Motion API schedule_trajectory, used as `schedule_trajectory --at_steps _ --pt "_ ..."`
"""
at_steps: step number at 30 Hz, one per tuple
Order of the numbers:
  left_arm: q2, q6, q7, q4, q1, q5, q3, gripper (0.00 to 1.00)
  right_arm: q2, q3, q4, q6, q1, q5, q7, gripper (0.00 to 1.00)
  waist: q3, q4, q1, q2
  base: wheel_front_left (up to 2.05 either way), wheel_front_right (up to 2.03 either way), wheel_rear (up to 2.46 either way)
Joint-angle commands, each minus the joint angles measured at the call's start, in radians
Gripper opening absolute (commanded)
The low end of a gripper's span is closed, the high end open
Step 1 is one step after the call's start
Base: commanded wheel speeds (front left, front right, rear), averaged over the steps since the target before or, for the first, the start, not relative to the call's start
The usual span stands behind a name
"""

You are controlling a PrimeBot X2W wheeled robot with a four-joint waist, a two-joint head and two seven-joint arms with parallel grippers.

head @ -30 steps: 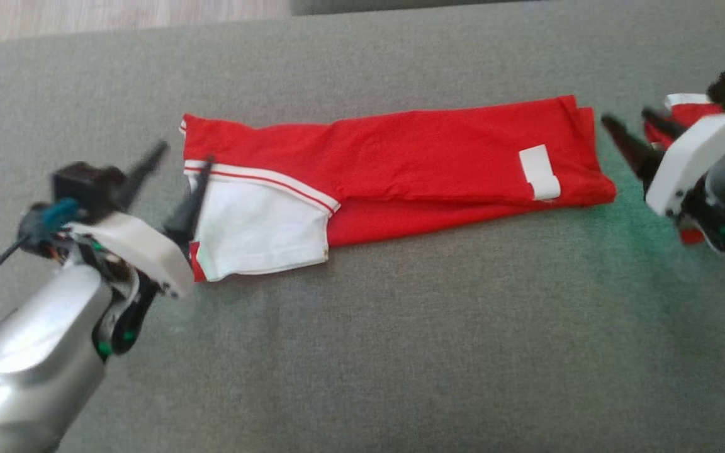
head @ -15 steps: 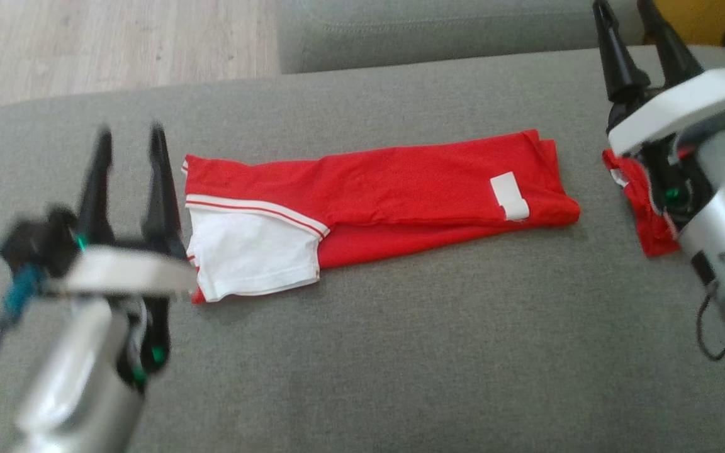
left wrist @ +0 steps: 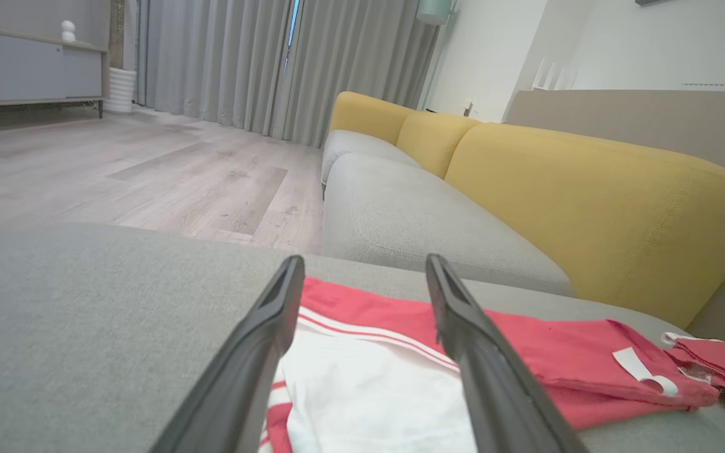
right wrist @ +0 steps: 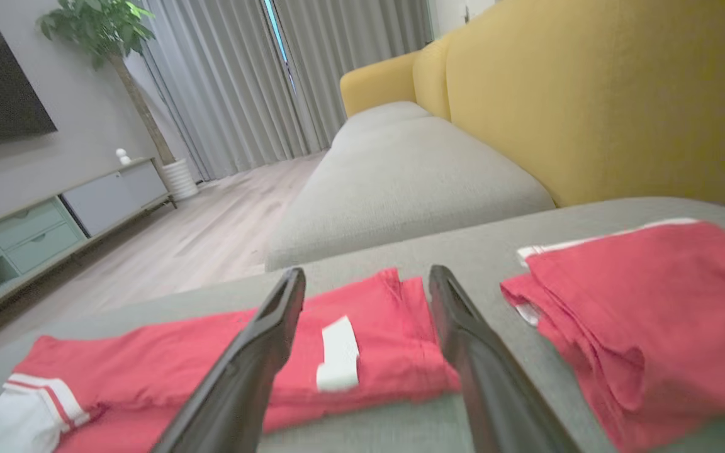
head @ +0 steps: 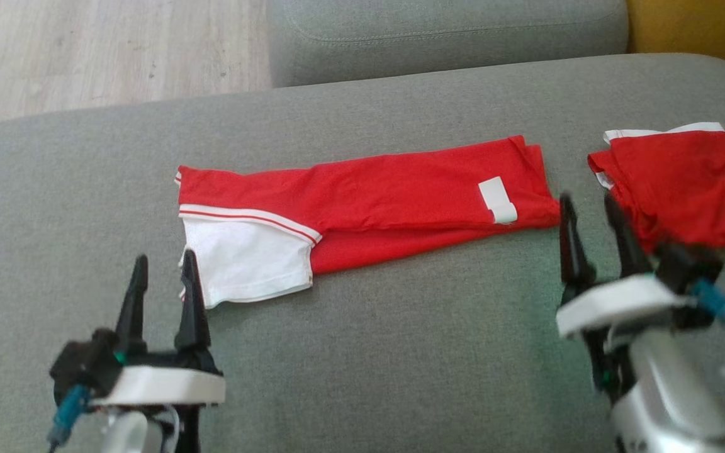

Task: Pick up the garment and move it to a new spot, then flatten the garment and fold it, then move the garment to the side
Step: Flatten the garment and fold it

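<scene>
garment (head: 369, 195) lies across the cushion (head: 400, 352) middle, long axis left-right. left end effector (head: 164, 255), wide and empty, hovers near its white end; right end effector (head: 587, 197), equally wide, near its red end.

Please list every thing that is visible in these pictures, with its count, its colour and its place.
long garment: one, red with white left end, middle of cushion
label: one, white, near long garment's right end
second garment: one, red with white trim, right of the long one
cushion: one, grey, under both garments
sofa seat: one, grey, behind cushion
backrest: one, yellow, behind sofa seat
floor: one, pale wood, beyond cushion
curtains: several, grey, far wall
left gripper: one, dark fingers, open, before white end
right gripper: one, dark fingers, open, before gap between garments
</scene>
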Motion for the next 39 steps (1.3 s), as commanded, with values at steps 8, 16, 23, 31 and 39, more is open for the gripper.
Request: schedule_trajectory --at_steps 8,16,23,31,39 --pt "-0.071 -0.059 -0.005 -0.026 0.019 0.103 0.143 1.0 0.046 -0.043 -0.112 0.003 0.081 -0.087 -0.011 1.0 0.007 -0.002 0.0001 -0.0001 0.0 0.0 0.0" --pt "-0.088 -0.087 -0.005 -0.011 -0.021 0.156 0.161 1.0 0.047 -0.073 -0.072 0.003 0.014 -0.109 -0.007 1.0 0.045 0.029 0.0001 -0.0001 0.0 0.0 0.0" --pt "-0.09 -0.093 -0.005 -0.002 -0.052 0.157 0.135 1.0 0.047 -0.17 0.071 0.003 -0.099 -0.15 0.066 1.0 0.096 0.074 0.0001 -0.0001 0.0 0.0 0.0" --pt "-0.09 -0.096 -0.005 0.006 -0.088 0.152 0.115 1.0 0.047 -0.291 0.288 0.003 -0.203 -0.207 0.115 1.0 0.141 0.118 0.0001 -0.0001 0.0 0.0 0.0" --pt "-0.09 -0.097 -0.005 -0.001 -0.108 0.148 0.111 1.0 0.043 -0.343 0.465 0.003 -0.285 -0.285 0.102 1.0 0.175 0.134 0.0001 -0.0001 0.0 0.0 0.0"
